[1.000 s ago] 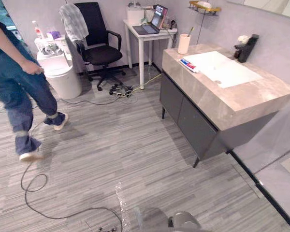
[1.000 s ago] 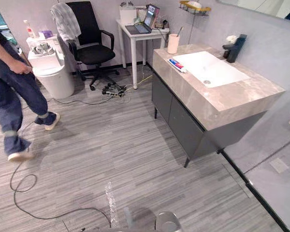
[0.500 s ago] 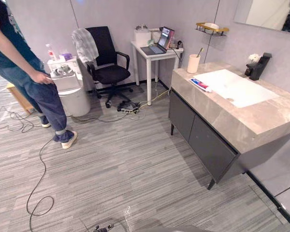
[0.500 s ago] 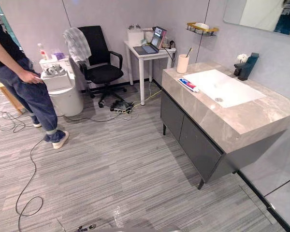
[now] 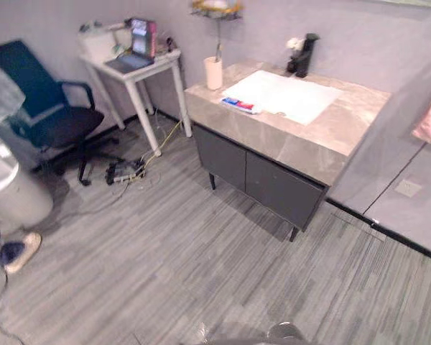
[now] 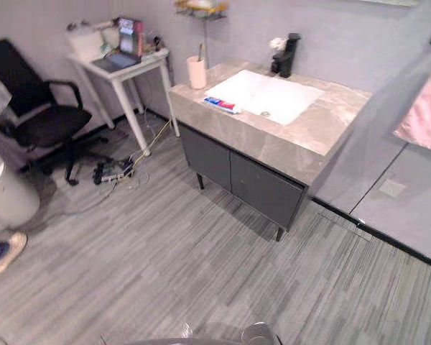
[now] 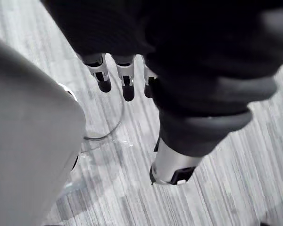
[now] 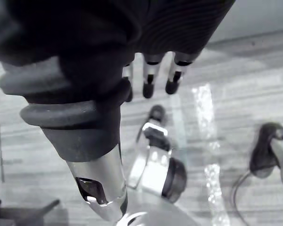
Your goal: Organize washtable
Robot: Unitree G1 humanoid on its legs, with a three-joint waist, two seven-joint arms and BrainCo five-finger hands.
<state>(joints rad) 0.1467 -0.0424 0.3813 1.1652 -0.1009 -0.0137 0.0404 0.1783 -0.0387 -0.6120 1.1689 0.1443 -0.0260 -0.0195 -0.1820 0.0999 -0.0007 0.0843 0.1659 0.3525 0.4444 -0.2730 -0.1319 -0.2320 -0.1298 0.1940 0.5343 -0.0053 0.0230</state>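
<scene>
The counter [image 5: 323, 136] stands against the wall, with a white basin [image 5: 284, 95] set into its top. A black faucet [image 5: 304, 55] stands at the back edge of the counter, behind the basin. A cup [image 5: 213, 72] stands upright at the back left corner of the counter, and a toothbrush [image 5: 218, 50] stands in it. A tube of toothpaste [image 5: 241, 106] lies flat near the left edge of the counter, between the cup and the front edge and just beside the basin rim.

The left hand [image 7: 188, 94] hangs above the striped floor [image 5: 201, 259]. Its fingers [image 7: 127, 87] are extended and relaxed, with the thumb apart from them, and only floor shows past the tips. The right hand [image 8: 85, 94] hangs likewise, with its fingers [image 8: 148, 82] straight and loose over the floor. Both hands are well apart from the counter and the items on it.

A white table [image 5: 133, 68] with a laptop [image 5: 133, 54] stands beside the left end of the counter. An office chair [image 5: 43, 108] stands further left. A person's shoe [image 5: 18, 251] shows at the left edge of the floor.
</scene>
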